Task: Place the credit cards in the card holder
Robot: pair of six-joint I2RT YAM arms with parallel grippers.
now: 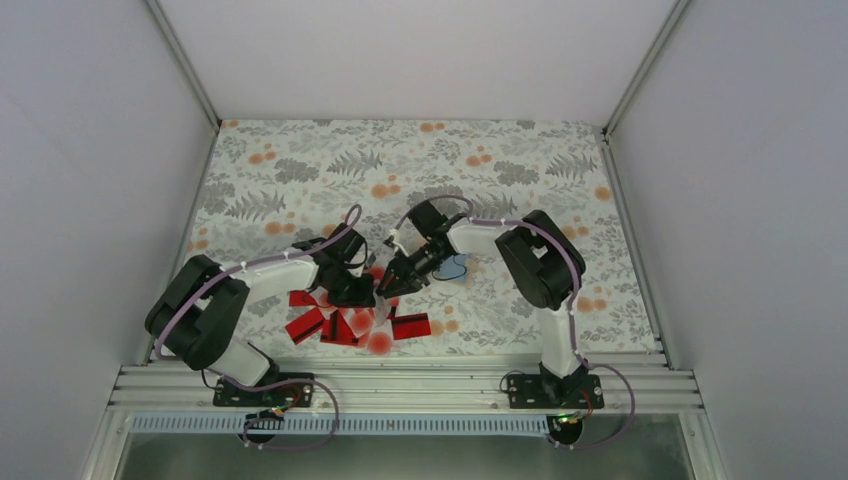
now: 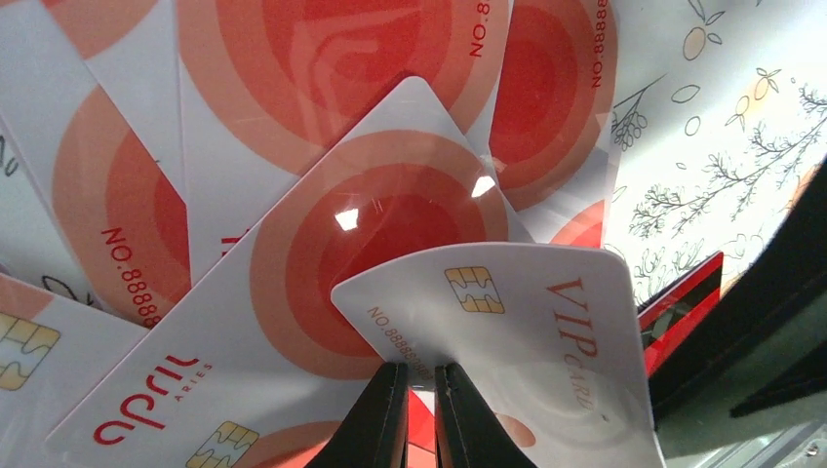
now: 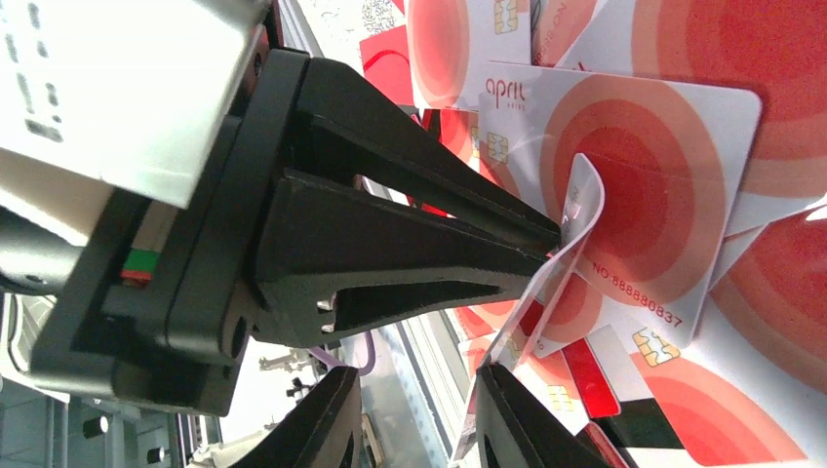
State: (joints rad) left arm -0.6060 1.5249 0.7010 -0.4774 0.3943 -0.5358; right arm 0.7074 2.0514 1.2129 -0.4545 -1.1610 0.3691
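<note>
Barely begun. Your left tool point(image 2: 420, 370) pinches one white card point(image 2: 527, 322) above the pile of cards point(image 1: 345, 322); your right tool point(image 3: 419, 378) stands part-open round its edge. The card holder point(image 1: 452, 267) lies right of the pile, no card visibly inside.

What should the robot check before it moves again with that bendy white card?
1. Left fingers pinch the thin white rectangular VIP card: ok.
2. Only one card in that pinch: ok.
3. Card flat: not ok, it bows.
4. Right fingers shut on the card: not ok, a gap shows.
5. Flat blue-grey card holder open and ready: cannot tell, the right arm partly hides it.
</note>
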